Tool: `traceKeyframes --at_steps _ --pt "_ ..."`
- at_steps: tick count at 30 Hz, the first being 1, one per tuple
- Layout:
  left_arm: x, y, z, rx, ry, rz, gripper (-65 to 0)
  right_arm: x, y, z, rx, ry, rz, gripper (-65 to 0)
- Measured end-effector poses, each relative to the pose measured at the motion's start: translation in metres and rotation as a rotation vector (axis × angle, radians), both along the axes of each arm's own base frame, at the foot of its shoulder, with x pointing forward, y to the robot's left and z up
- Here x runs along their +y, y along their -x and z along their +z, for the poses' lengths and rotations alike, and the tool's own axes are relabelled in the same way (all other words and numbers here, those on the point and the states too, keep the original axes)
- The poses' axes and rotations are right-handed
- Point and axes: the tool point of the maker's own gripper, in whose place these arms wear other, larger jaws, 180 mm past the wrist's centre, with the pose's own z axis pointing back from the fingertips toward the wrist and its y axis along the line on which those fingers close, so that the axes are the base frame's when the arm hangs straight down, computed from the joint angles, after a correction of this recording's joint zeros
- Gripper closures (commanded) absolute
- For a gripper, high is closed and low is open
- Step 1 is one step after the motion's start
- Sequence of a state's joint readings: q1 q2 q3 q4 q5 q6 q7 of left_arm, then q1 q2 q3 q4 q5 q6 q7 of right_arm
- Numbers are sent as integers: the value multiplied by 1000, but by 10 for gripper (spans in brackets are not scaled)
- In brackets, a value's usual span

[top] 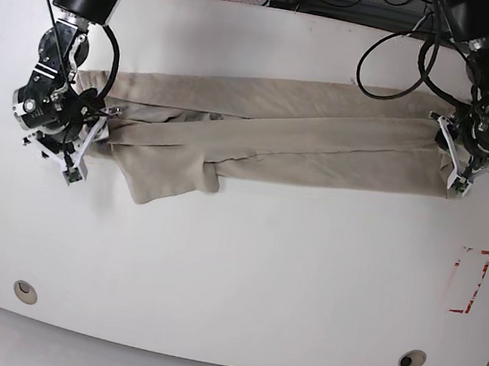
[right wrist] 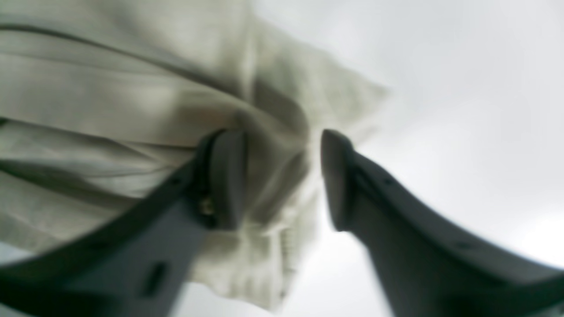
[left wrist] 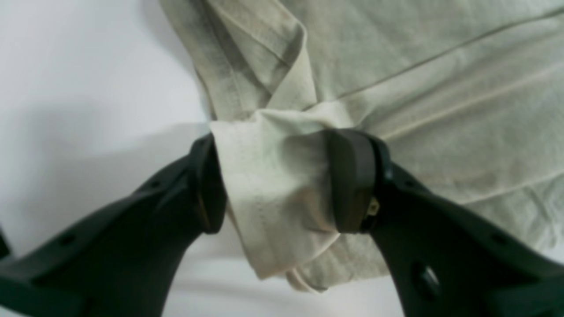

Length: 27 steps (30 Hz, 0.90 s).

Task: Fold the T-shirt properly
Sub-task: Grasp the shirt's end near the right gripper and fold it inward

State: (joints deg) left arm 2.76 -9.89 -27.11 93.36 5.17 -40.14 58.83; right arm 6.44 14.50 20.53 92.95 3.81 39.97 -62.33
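Observation:
The beige T-shirt (top: 278, 133) lies as a long, narrow folded band across the white table (top: 234, 263), with one sleeve flap hanging toward the front left. At its right end, my left gripper (top: 459, 162) is part open around it. In the left wrist view a bunched fold of the T-shirt (left wrist: 440, 88) fills the left gripper (left wrist: 277, 185), touching both pads. My right gripper (top: 84, 130) sits at the cloth's left end. The blurred right wrist view shows the right gripper (right wrist: 280, 178) open, the T-shirt (right wrist: 110, 110) loose against one pad and apart from the other.
A red rectangle outline (top: 468, 280) is marked on the table at the right. Two round holes (top: 25, 291) (top: 412, 359) sit near the front edge. Cables (top: 395, 67) trail over the back of the table.

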Motion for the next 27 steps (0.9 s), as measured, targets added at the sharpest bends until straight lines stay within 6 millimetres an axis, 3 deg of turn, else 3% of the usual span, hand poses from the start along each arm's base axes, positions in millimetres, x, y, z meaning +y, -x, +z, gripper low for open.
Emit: traceKeyframes --at_steps 4,8,14,20,27 --pt "2 -10 10 -22 -10 5 -325 16 -23 22 -81 -30 13 -569" --pt "1 -18 17 -44 -11 5 -325 28 -37 26 -105 -76 22 -615" --pt "3 -27 35 -92 -41 -1 -325 30 -51 7 -45 -134 -10 -612" --pt "1 -34 51 -141 -57 -15 -325 48 -70 -5 -72 -244 -2 -585" --pt "1 -35 55 -151 -68 -16 -325 56 -70 -34 -8 -315 -19 -553"
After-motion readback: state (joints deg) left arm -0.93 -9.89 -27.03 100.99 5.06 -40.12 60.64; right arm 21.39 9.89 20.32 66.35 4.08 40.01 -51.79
